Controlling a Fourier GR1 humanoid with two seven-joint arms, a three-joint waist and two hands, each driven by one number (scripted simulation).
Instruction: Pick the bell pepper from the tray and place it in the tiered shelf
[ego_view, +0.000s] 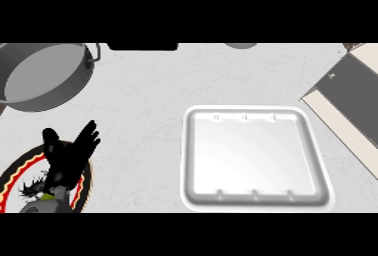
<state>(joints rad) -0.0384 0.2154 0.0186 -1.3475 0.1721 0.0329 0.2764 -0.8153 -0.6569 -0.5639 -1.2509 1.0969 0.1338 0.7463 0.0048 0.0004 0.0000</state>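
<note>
**A:** Looking at your tray (255, 156), you see one white tray on the table (148, 100), and nothing lies in it. No bell pepper shows there, nor anywhere else in the head view.

**B:** So is the pepper already shelved?

**A:** You cannot confirm that from here. One dark shelf-like unit with pale edges (347, 105) sits at the right edge, only partly in view, and it may be the tiered shelf; no pepper is visible on the part that shows. With the tray bare, you may judge the pick as done, but where the pepper is now I cannot tell.

**B:** What about your hands?

**A:** Only one shows. Your left hand (68, 155) rests at the lower left, fingers spread and straight, released, grasping nothing. It lies above one round plate with a red and yellow rim (13, 172). Your right hand is not in view at all, so its state stays unknown.

**B:** And the count?

**A:** One tray, one plate, one grey pot (44, 75) at the upper left, one shelf-like unit, one visible hand, zero peppers.
</note>
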